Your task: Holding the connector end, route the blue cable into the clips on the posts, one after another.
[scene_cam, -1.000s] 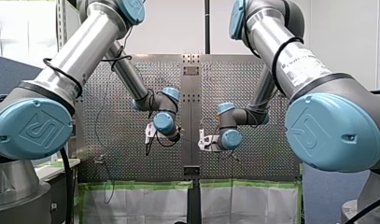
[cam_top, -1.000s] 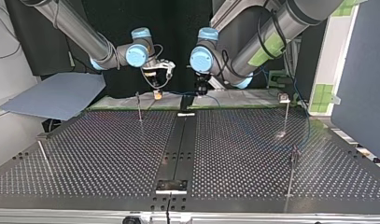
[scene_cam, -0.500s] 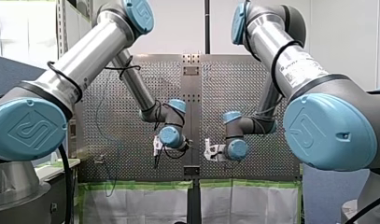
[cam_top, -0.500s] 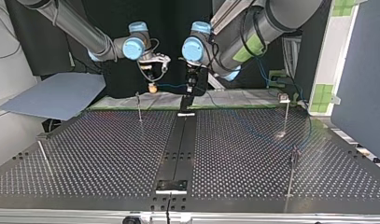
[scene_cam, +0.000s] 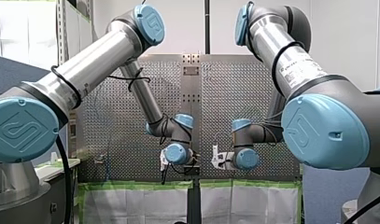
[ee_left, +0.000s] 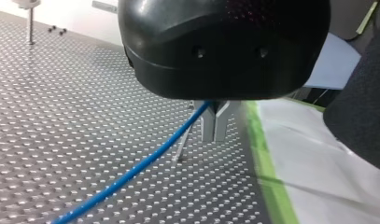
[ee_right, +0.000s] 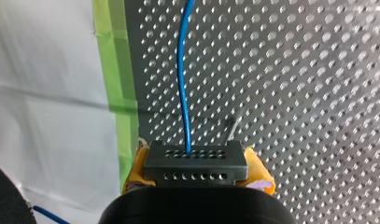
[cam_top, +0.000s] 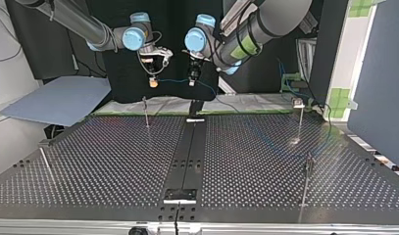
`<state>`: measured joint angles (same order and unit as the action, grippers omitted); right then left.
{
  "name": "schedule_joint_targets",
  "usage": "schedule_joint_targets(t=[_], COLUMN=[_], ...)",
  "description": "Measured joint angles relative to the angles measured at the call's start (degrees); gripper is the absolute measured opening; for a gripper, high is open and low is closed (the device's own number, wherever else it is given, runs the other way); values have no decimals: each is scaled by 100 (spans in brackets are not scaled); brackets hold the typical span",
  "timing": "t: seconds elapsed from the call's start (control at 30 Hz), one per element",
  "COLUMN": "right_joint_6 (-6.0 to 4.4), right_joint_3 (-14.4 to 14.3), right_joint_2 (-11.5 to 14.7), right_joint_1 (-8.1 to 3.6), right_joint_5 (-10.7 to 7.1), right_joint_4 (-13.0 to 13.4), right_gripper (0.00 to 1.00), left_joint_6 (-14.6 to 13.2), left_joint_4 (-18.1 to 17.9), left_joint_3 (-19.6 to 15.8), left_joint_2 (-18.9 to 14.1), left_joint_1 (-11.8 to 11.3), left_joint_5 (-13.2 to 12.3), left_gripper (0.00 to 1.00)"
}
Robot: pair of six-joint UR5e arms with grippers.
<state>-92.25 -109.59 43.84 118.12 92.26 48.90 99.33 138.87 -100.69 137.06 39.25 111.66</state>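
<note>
Cable [cam_top: 173,81] aloft over the table's [cam_top: 113,161] taped edge
Right gripper [cam_top: 152,82] clenched on the connector [ee_right: 195,161] — left gripper [ee_left: 214,135] pinching the cable.

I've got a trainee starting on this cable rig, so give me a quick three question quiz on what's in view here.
1. True or false: my right tool grips the connector.
2. What does my left tool pinch? A) a bolt B) the blue cable C) nothing
3. What colour is the tape along the table edge?
Key: 1 true; 2 B; 3 green.
</note>
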Motion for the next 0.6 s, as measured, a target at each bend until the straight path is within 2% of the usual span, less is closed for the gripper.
schedule_joint_targets(t=[0.27,0.5,0.6], right_joint_6=[-68,-280,-288], right_joint_3=[-439,-673,-712], right_joint_2=[-1,-6,-8], right_joint_1=[-203,-421,-501], right_joint_5=[-50,-325,-413], right_joint_4=[443,815,977], right_gripper=[0,0,0], left_joint_6=[-2,14,15], left_joint_4=[-202,-295,-346], left_joint_3=[1,3,3], left_joint_2=[166,173,174], left_joint_1=[96,184,204], left_joint_5=[-27,0,-46], left_gripper=[0,0,0])
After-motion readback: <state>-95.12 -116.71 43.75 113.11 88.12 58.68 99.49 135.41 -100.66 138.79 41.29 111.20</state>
